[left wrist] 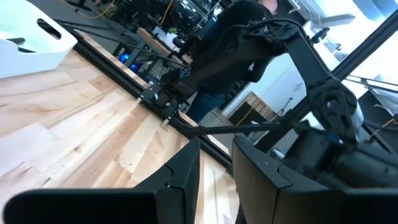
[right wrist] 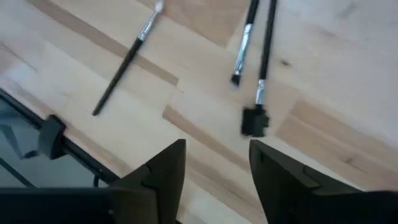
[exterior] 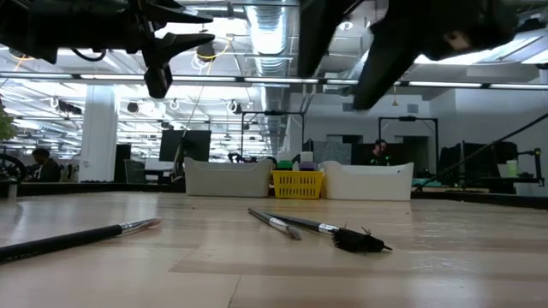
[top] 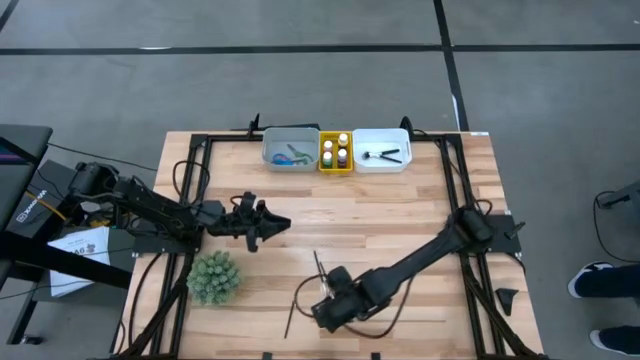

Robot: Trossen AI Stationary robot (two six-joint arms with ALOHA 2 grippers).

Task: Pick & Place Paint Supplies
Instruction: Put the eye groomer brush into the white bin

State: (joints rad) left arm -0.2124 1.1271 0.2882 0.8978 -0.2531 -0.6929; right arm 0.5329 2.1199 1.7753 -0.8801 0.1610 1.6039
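**Wooden desk: three brushes loose near the front, both tools empty**

Wood planks form the desk (top: pixel 400 215), which carries three trays along its far edge. The grey tray (top: pixel 290 148) holds scissors (top: pixel 291 156) with green and blue handles. The yellow tray (top: pixel 335 152) holds small paint bottles (top: pixel 336 148). The white tray (top: pixel 382 149) holds a dark item that is too small to identify.

Three thin dark-handled brushes lie flat on the desk near its front edge. One brush (right wrist: pixel 127 59) lies apart from the others. Two brushes lie close together: a slim brush (right wrist: pixel 244 42) and a brush with a wide dark head (right wrist: pixel 261 68). None of them is held.

The right tool (top: pixel 328 310) hovers above the desk near the front edge, over the brush area. Its fingers (right wrist: pixel 163 163) stand apart with nothing between them.

The left tool (top: pixel 275 224) hangs above the left half of the desk, well apart from the brushes. Its fingers (left wrist: pixel 186 171) show a narrow gap and grip nothing.

A spiky green plant ball (top: pixel 213 277) sits near the desk's front left.
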